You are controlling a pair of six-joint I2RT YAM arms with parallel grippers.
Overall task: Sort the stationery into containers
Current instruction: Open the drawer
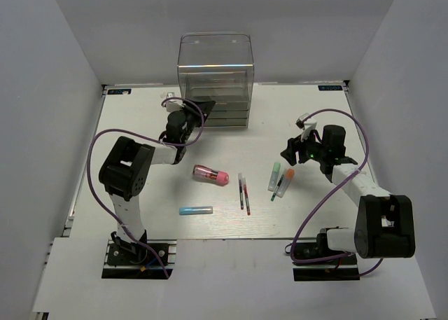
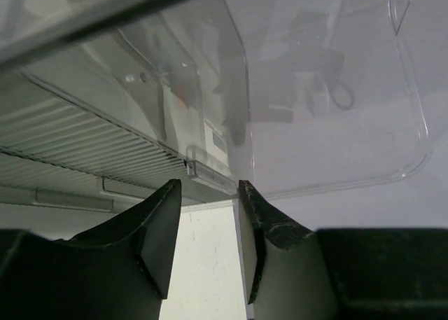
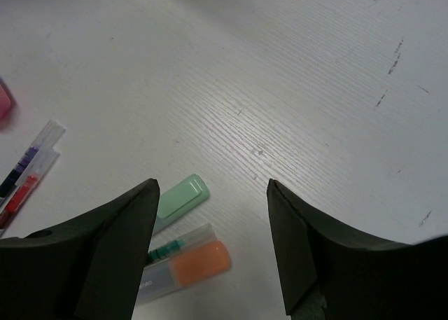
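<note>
The clear organiser (image 1: 214,71) stands at the back centre, its shallow drawers stacked below. My left gripper (image 1: 190,112) is open at the drawers' left front; in the left wrist view its tips (image 2: 208,194) sit just short of a drawer lip (image 2: 210,174), with nothing between them. My right gripper (image 1: 288,152) is open and empty above the pale green marker (image 1: 274,173), the orange-capped marker (image 1: 286,181) and the thin green pen (image 1: 277,190). In the right wrist view these lie by the left finger. The pink cylinder (image 1: 211,174), light blue stick (image 1: 195,210), purple pen (image 1: 241,190) and red pen (image 1: 247,196) lie mid-table.
White walls enclose the table on three sides. Purple cables loop from both arms over the table. In the right wrist view the purple pen (image 3: 26,157) and red pen (image 3: 23,188) lie at the left edge, and the gripper (image 3: 211,187) hangs over bare white tabletop.
</note>
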